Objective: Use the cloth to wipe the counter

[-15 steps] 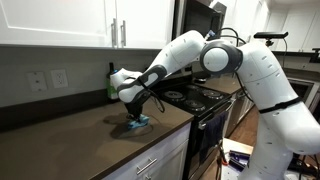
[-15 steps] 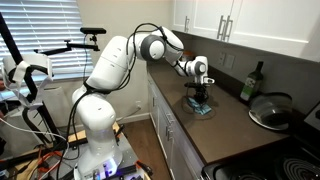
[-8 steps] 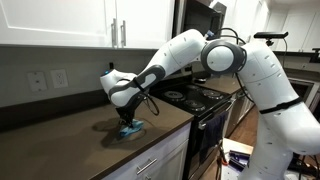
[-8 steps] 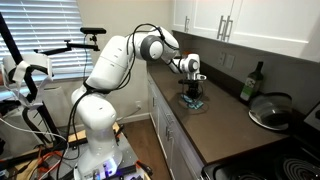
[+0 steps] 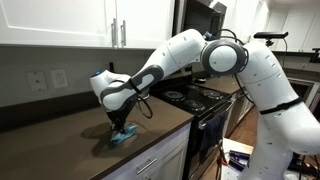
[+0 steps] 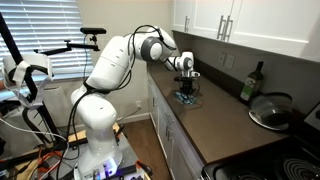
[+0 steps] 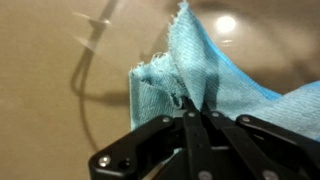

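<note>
A light blue cloth [image 5: 123,135] lies on the dark brown counter [image 5: 60,135], pressed under my gripper [image 5: 119,127]. It also shows in an exterior view [image 6: 187,99] below the gripper [image 6: 186,93]. In the wrist view the black fingers [image 7: 190,103] are closed together, pinching a fold of the frayed blue cloth [image 7: 215,75] against the glossy counter [image 7: 50,90].
A dark green bottle [image 6: 249,83] stands by the wall and a pan with a glass lid [image 6: 271,110] sits near the stove [image 5: 195,97]. White cabinets hang above. The counter's front edge [image 5: 140,148] is just in front of the cloth. Wall outlets [image 5: 48,80] sit behind.
My gripper has dragged the cloth along the counter, away from the stove and bottle, by roughly a hand's width over the last second.
</note>
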### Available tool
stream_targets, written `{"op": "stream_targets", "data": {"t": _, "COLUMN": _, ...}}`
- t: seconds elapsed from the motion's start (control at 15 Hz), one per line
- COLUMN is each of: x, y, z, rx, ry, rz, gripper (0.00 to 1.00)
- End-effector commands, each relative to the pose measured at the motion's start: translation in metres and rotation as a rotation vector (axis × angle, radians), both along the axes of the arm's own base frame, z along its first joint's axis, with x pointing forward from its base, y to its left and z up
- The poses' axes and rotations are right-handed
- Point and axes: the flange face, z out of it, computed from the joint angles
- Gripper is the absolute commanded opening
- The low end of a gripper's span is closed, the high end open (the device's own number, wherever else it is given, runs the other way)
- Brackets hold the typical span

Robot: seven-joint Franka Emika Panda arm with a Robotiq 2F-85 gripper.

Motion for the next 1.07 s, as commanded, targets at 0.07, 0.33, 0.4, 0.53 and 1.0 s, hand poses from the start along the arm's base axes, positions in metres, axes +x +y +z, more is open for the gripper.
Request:
{"op": "stream_targets", "data": {"t": 0.07, "x": 0.017, "y": 0.009, "z": -0.038, "rx": 0.109, "ry": -0.002, "rz": 0.023, "gripper": 0.03}}
{"op": "stream_targets", "data": {"t": 0.33, "x": 0.035, "y": -0.005, "z": -0.032, "rx": 0.144, "ry": -0.051, "rz": -0.033, "gripper": 0.03}}
{"op": "stream_targets", "data": {"t": 0.4, "x": 0.039, "y": -0.01, "z": -0.031, "rx": 0.144, "ry": -0.074, "rz": -0.048, "gripper": 0.03}}
{"op": "stream_targets", "data": {"t": 0.53, "x": 0.049, "y": -0.02, "z": -0.027, "rx": 0.13, "ry": -0.14, "rz": -0.071, "gripper": 0.03}}
{"op": "stream_targets", "data": {"t": 1.0, "x": 0.069, "y": -0.083, "z": -0.018, "rx": 0.142, "ry": -0.305, "rz": -0.235, "gripper": 0.03}}
